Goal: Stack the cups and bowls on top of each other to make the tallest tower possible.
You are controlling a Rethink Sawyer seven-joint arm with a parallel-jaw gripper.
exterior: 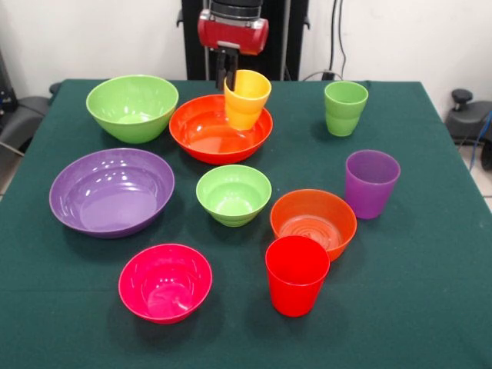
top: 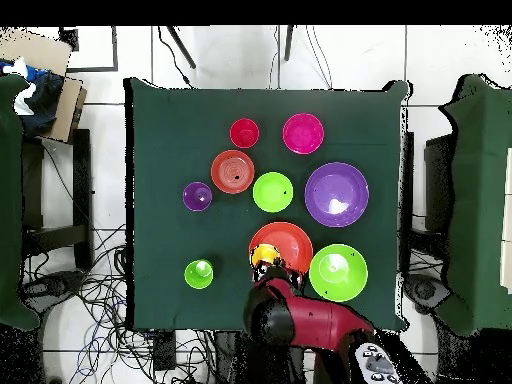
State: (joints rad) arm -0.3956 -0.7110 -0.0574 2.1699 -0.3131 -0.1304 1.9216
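My gripper (exterior: 225,75) is shut on the rim of the yellow cup (exterior: 247,100), which hangs tilted over the far edge of the large orange bowl (exterior: 207,137). In the overhead view the arm covers part of the cup (top: 263,258). The large lime green bowl (exterior: 132,106) and the large purple bowl (exterior: 111,192) stand to the left. The small lime green bowl (exterior: 233,194), small orange bowl (exterior: 313,221) and magenta-pink bowl (exterior: 165,281) stand nearer. The red cup (exterior: 296,274), purple cup (exterior: 371,183) and light green cup (exterior: 345,108) stand upright on the right.
Everything stands apart on a dark green tablecloth (exterior: 430,307). The black pedestal (exterior: 192,38) rises at the far edge. Cables lie on the floor (top: 90,290) beside the table, and green-covered tables stand at both sides.
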